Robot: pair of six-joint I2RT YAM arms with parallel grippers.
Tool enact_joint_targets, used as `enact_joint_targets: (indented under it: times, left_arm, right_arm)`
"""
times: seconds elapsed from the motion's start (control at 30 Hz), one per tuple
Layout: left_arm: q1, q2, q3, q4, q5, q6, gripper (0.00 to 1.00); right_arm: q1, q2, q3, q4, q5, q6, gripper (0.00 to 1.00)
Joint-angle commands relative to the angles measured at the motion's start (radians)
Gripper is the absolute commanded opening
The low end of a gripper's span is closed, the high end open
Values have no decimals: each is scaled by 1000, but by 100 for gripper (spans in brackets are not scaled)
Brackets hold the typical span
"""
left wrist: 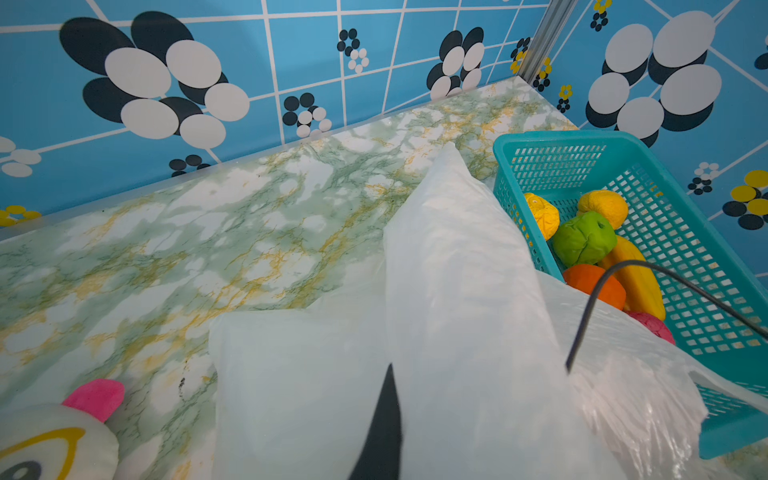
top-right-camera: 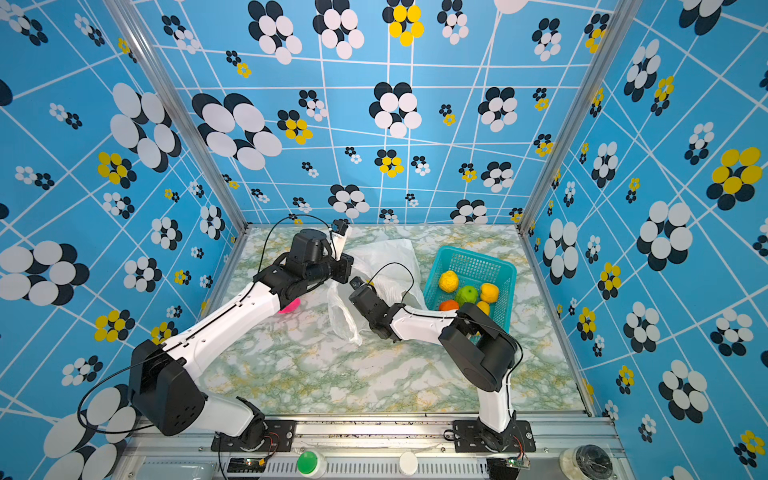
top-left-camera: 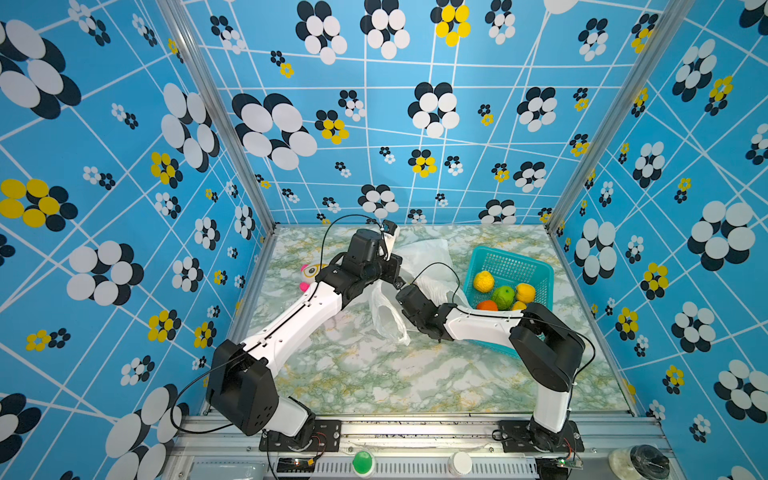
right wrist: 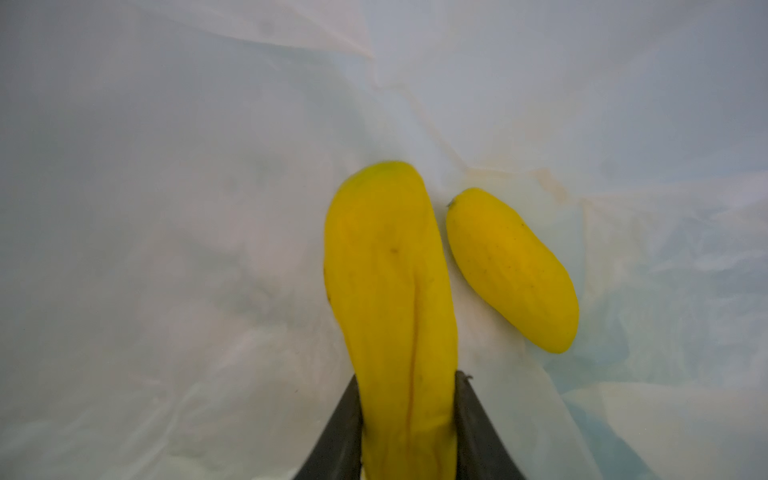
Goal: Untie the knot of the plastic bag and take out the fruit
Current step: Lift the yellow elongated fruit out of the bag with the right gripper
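Observation:
The white plastic bag [top-left-camera: 424, 253] [top-right-camera: 386, 253] lies crumpled mid-table, its mouth raised. My left gripper [left wrist: 390, 370] is shut on a fold of the plastic bag [left wrist: 457, 291] and holds it up. My right gripper [right wrist: 407, 378] is inside the plastic bag [right wrist: 166, 208], shut on an oblong yellow fruit [right wrist: 390, 270]; another oblong yellow fruit [right wrist: 513, 268] lies beside it. In both top views the film hides the right gripper's fingers. More fruit sits in the teal basket [top-left-camera: 509, 252]: a yellow one [top-left-camera: 483, 281], a green one [top-left-camera: 503, 297], an orange one [top-left-camera: 487, 306]. The knot is out of view.
The teal basket [left wrist: 561, 137] stands at the back right, touching the bag, with a pink-red fruit [left wrist: 650, 326] low inside. A plush toy with glasses [top-left-camera: 309, 272] [left wrist: 50, 436] lies under the left arm. Patterned walls close three sides.

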Motion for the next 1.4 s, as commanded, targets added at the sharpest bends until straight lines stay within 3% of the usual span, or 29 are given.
enact_joint_targets:
  times: [0.0,0.67,0.87,1.13,1.37]
  left_arm:
    - [9,-5,3,17,-17,-16,0]
    - [17,0,2,9,-11,-18,0]
    - [18,5,9,7,-12,-17,0]
    - [18,0,4,6,-10,-17,0]
    - [18,-1,5,5,-10,-15,0]
  right_arm:
    - [-2,-80,-48,91,-41,0,17]
    - [51,-569,-281,135,-227,70,17]
    - [51,-721,-349,142,-236,89,17]
    - [20,-887,-414,131,-96,155,17]
    - [-152,-979,-454,43,17,340,15]
